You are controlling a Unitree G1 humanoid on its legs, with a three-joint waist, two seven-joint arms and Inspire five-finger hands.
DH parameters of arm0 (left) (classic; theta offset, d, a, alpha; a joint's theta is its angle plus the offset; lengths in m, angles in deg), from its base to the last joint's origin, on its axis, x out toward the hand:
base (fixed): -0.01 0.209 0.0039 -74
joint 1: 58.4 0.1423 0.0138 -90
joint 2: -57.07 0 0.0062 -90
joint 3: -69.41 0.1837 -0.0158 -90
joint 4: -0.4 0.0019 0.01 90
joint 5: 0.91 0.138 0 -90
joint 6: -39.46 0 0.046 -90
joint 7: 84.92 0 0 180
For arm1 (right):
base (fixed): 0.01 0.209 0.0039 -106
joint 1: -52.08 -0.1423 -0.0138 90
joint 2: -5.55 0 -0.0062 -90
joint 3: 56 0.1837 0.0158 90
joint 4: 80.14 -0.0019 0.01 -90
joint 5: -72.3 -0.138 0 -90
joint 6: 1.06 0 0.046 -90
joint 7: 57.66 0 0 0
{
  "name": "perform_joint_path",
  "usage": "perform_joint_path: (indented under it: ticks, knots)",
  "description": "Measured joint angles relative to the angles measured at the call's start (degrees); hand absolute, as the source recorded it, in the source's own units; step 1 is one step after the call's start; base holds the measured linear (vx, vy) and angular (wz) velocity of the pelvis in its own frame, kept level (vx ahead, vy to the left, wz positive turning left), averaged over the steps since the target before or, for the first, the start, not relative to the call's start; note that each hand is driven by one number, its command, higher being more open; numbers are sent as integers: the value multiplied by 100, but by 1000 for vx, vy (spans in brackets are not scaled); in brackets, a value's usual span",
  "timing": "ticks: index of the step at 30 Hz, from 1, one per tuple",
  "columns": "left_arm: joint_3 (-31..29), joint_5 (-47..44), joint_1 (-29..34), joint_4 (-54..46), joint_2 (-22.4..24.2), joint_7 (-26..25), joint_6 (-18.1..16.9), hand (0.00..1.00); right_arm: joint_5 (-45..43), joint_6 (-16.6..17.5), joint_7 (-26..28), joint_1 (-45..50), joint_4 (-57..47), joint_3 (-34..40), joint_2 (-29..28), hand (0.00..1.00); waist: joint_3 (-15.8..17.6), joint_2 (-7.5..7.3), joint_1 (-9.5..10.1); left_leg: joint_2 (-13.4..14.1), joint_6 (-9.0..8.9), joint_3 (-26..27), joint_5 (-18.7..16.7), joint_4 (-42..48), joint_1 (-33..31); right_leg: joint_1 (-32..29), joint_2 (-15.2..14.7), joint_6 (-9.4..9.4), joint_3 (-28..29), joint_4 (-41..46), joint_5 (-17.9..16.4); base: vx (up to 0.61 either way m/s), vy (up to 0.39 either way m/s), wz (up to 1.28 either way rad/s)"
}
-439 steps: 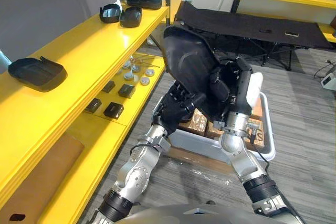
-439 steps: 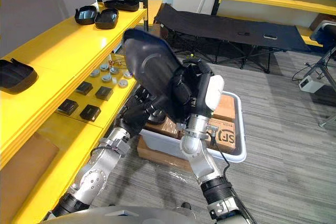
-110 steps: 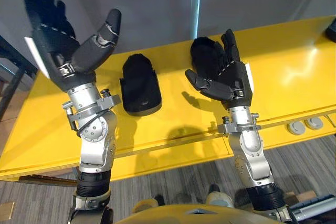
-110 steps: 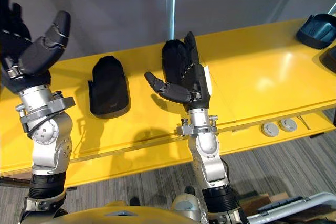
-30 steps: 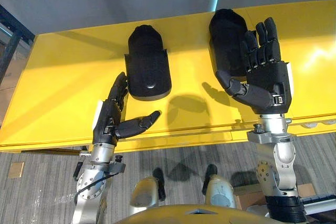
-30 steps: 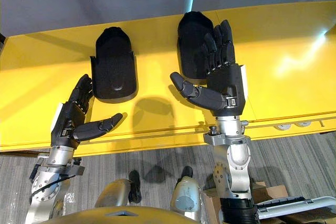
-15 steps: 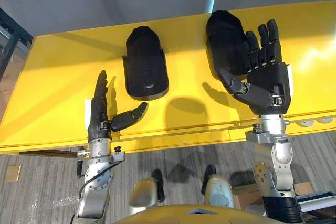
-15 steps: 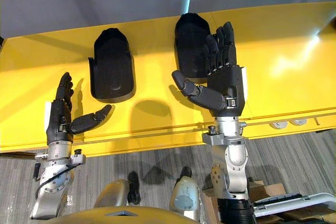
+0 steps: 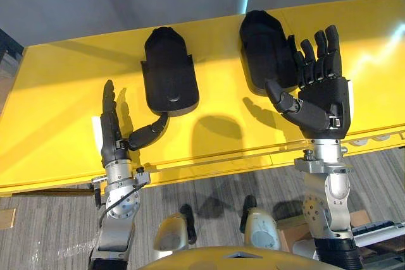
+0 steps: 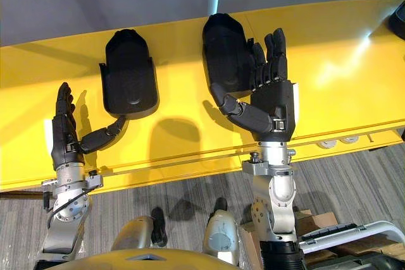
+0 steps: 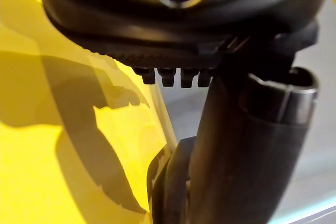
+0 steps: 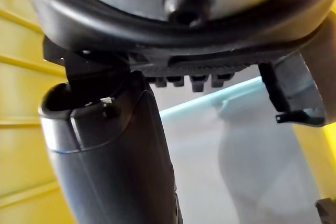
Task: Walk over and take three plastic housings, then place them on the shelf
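Housings sit on the yellow shelf [image 9: 57, 93], side by side but apart: left housing [image 9: 168, 74] and right housing [image 9: 262, 49], both black, narrower ends pointing far. Left hand [image 9: 109, 140] is upright at the shelf's near edge, fingers straight, thumb stretched right with its tip at the left housing's near edge; contact unclear. Right hand [image 9: 324, 102] is spread wide, palm facing the camera, fingers overlapping the right housing's near right side, holding nothing.
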Motion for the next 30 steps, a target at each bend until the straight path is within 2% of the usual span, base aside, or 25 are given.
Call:
perform_joint_path:
  ticks: [19, 24, 30]
  knots:
    - [-95, 18, -148, 3, 176, -456, 191, 100, -2, 1, 12, 150, -128, 19, 0, 100, 99, 31, -18, -12, -7, 91, 20, -118, 101, -30, 13, 1, 87, -14, 1, -1, -1, -2]
    - [-142, 19, -132, 3, 206, -463, 288, 100, -2, 1, 21, 158, -163, 16, -2, 100, 52, 57, -5, -51, -18, 85, 92, -370, 337, 196, 28, 25, 65, -221, 45, 7, 0, 0]
    - [-191, 20, -131, 13, 221, -452, 293, 100, -1, 0, 12, 167, -162, 11, -34, 100, -137, 121, -4, -89, -12, 95, 201, -682, 568, 513, 83, 49, -14, -736, 269, 40, 11, 0]
